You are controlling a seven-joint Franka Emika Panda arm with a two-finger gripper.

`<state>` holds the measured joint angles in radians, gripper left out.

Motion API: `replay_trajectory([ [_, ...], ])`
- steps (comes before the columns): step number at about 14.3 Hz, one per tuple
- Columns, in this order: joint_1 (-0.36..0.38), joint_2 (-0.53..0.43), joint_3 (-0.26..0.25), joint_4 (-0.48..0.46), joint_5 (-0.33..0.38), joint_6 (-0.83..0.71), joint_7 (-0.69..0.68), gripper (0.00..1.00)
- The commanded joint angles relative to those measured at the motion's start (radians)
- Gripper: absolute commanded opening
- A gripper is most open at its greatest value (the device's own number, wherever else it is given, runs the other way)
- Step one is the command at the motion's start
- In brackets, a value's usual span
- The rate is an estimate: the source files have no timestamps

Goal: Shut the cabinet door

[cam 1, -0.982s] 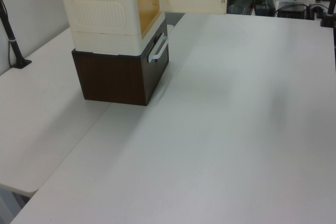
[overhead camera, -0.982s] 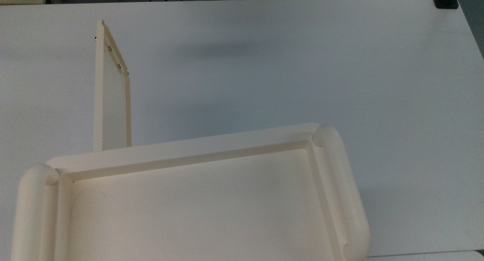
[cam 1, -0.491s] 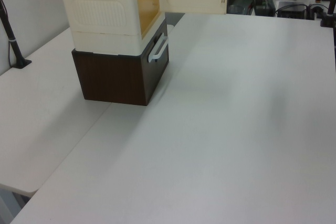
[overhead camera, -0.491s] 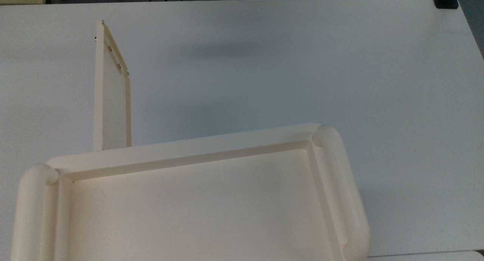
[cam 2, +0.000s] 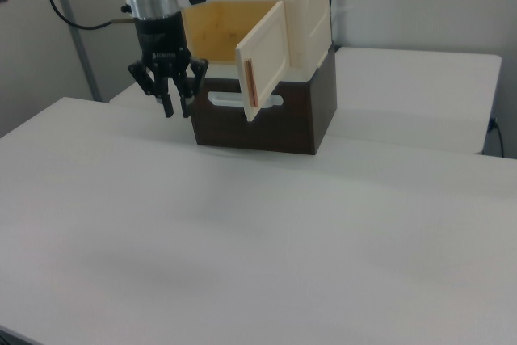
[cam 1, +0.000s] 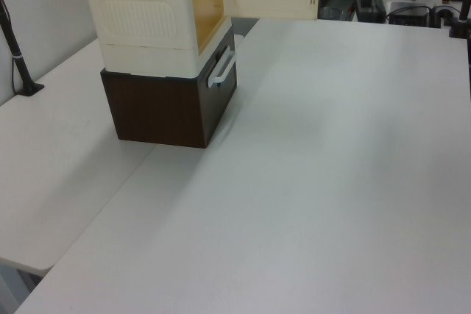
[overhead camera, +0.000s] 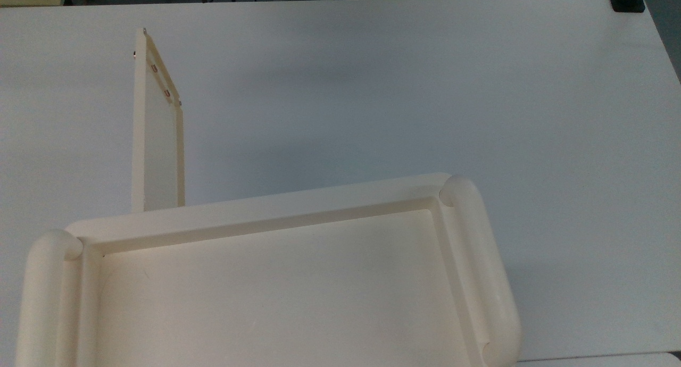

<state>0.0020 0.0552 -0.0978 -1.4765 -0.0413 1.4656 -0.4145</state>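
Cabinet (cam 2: pixel 271 18): the cream box sits on top of a dark brown drawer unit (cam 2: pixel 279 115) at the far side of the white table (cam 2: pixel 242 240), its front open and the amber interior on show.

Cabinet door (cam 2: pixel 262 58): swung wide on its hinge, standing roughly square to the cabinet's front; in the top view the cabinet door (overhead camera: pixel 158 138) juts out from the tray-like rim (overhead camera: pixel 266 207) toward the table's far edge, small metal studs at its free end. The task is not yet begun, by the look of it.

Pincer (cam 2: pixel 171 98): hangs pointing down above the table, on the right view's left of the door, apart from it; its black fingers (cam 2: pixel 166 94) look slightly spread and hold nothing.

Place: the arm stands on the door's inner side, from where a sideways push on the free end would not swing the panel home.

Risk: a push too near the hinge may shift the whole stack.
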Motion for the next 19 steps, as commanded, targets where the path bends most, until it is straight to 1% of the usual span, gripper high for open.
replay_trajectory([
  [1,0.003,-0.014,-0.04,0.007,-0.005,0.076,-0.283,0.23],
  [2,0.001,-0.012,-0.051,0.007,-0.015,0.114,-0.352,0.2],
  [5,0.001,-0.003,-0.098,0.004,-0.019,0.203,-0.508,0.19],
  [8,0.0,0.018,-0.143,0.002,-0.014,0.333,-0.602,0.18],
  [10,-0.008,0.041,-0.161,0.001,-0.011,0.427,-0.654,0.13],
  [12,-0.016,0.066,-0.163,0.001,-0.008,0.498,-0.688,0.07],
  [13,-0.019,0.075,-0.163,0.001,-0.008,0.531,-0.691,0.02],
  [14,-0.019,0.086,-0.168,0.001,-0.008,0.565,-0.695,0.0],
  [19,-0.014,0.132,-0.171,0.002,0.008,0.639,-0.711,0.0],
])
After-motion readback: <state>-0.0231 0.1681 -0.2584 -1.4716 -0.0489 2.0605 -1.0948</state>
